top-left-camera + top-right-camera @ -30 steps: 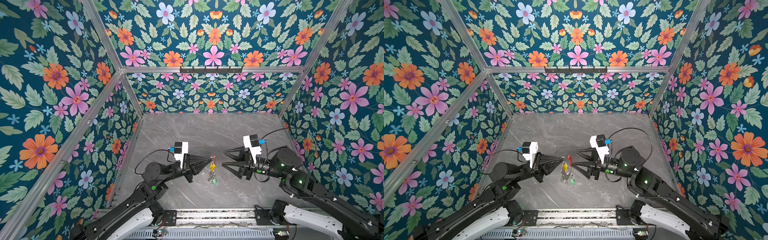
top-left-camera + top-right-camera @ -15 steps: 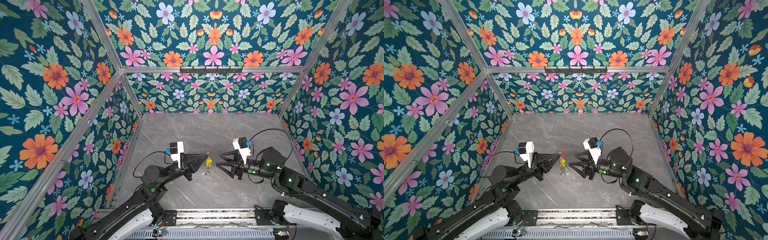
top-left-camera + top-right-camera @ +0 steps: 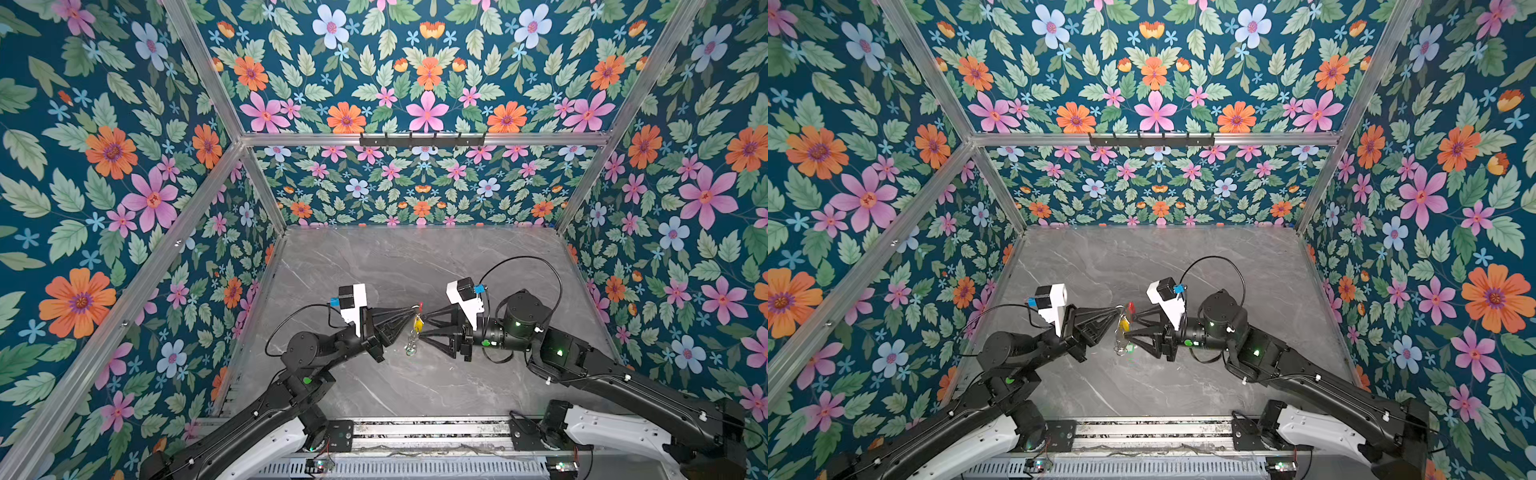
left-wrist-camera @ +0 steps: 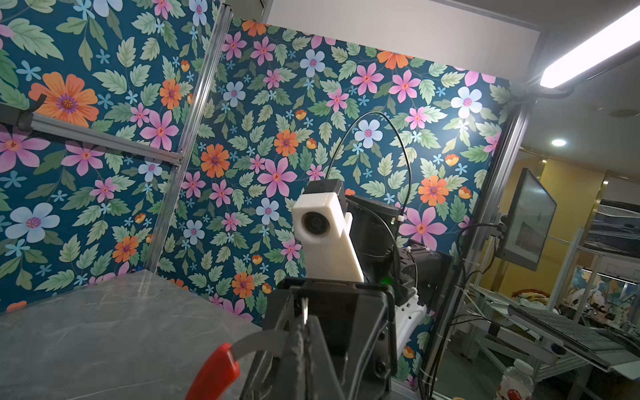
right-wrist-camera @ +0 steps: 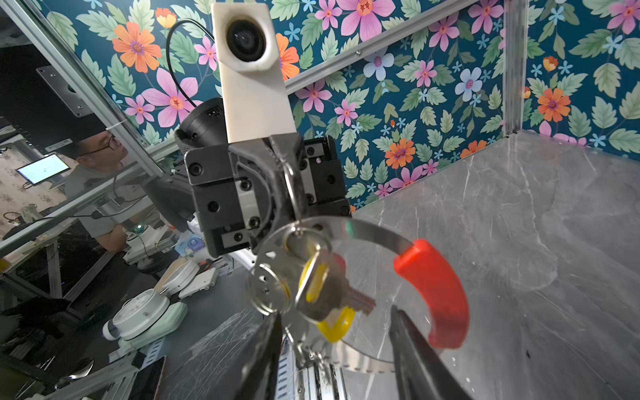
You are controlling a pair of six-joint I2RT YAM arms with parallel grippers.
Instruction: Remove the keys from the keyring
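Observation:
My left gripper (image 3: 409,310) (image 3: 1116,310) is shut on the thin grey band of the keyring (image 5: 374,233), holding it above the table. The hoop's red sleeve (image 3: 421,306) (image 5: 433,294) (image 4: 216,372) sticks out beside the fingers. The keys (image 5: 322,287) hang from the hoop in a bunch: a yellow tag (image 3: 418,323) (image 3: 1121,326), silver metal and small split rings, and a green bit (image 3: 411,352) lowest. My right gripper (image 3: 424,325) (image 5: 336,311) faces the left one. It is open, one finger on each side of the hanging keys, not touching them.
The grey marble table (image 3: 415,266) is boxed in by floral walls on three sides. A black hook rail (image 3: 422,139) runs along the back wall. A metal rail (image 3: 415,432) borders the table's front edge.
My right gripper has shifted left and slightly down. My right gripper has closed the gap to the keys, and its fingers now flank them, standing narrower than before.

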